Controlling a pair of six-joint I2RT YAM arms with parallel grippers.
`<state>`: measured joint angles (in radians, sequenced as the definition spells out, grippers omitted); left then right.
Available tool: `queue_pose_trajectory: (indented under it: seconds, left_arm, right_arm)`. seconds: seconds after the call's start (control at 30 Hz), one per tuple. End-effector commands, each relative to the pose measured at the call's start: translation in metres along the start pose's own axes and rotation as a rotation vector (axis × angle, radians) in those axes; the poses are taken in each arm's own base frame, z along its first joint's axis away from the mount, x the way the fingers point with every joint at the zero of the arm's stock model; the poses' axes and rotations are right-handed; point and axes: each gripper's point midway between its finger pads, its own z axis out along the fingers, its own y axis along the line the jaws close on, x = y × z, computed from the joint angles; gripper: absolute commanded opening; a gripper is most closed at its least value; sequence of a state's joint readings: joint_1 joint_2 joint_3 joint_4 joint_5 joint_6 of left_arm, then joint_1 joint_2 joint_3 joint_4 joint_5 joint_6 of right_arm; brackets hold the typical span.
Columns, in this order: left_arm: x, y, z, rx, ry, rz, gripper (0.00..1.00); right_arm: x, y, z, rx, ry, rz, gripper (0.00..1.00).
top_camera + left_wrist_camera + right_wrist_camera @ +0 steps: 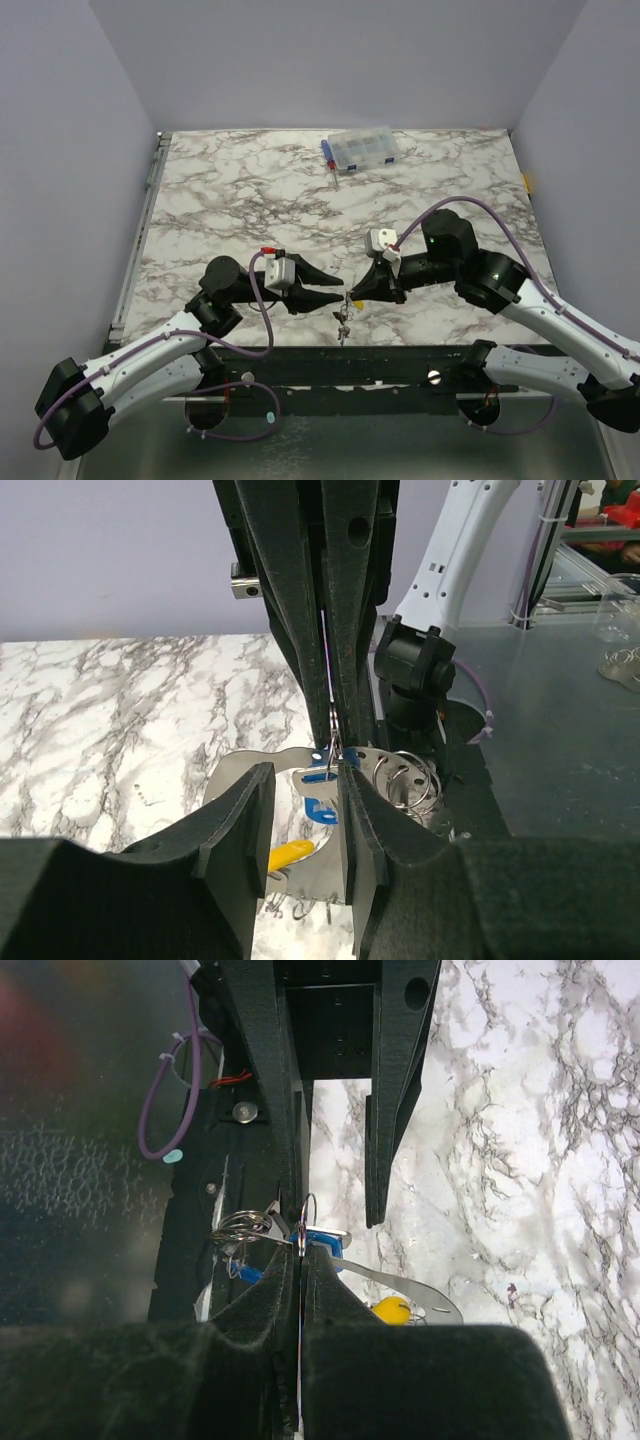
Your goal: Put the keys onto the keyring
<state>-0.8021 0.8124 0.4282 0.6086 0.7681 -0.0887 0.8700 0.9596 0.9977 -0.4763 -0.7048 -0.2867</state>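
Note:
My right gripper (352,291) (301,1250) is shut on the keyring (308,1210), a thin silver hoop seen edge-on in the left wrist view (333,722). A blue key (322,1244) (320,806) hangs at the hoop just beyond the right fingertips. My left gripper (338,297) (305,780) faces the right one, open, its jaws on either side of the blue key. A yellow key (290,855) (392,1310) hangs below with a silver plate. In the top view a small cluster of keys (344,318) dangles under the two grippers.
A silver metal plate with holes (240,780) and several split rings (405,775) (243,1225) hang with the keys. A clear compartment box (360,150) stands at the far middle of the marble table (220,200).

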Motion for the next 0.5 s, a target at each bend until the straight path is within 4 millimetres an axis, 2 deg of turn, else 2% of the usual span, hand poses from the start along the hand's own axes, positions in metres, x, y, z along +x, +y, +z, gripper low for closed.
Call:
queue_pose_trajectory:
  seconds: [0.0, 0.2, 0.27, 0.4, 0.47]
  left_arm:
    - [-0.012, -0.009, 0.004, 0.055, -0.025, 0.018, 0.35]
    - [-0.01, -0.015, 0.006, 0.089, -0.021, 0.0, 0.31]
    - [-0.009, -0.018, 0.007, 0.101, -0.018, -0.01, 0.23]
    - [-0.008, -0.018, 0.008, 0.098, -0.021, -0.016, 0.0]
    - [-0.009, -0.018, 0.008, 0.097, -0.023, -0.02, 0.0]
  right_arm:
    - [-0.019, 0.005, -0.003, -0.025, -0.038, -0.033, 0.01]
    - [-0.019, 0.003, -0.002, -0.026, -0.04, -0.027, 0.0]
    - [-0.018, 0.004, 0.0, -0.031, -0.033, -0.021, 0.01]
    - [-0.018, 0.005, 0.0, -0.044, -0.034, -0.018, 0.01]
    - [-0.021, 0.006, 0.0, -0.047, -0.052, -0.024, 0.01]
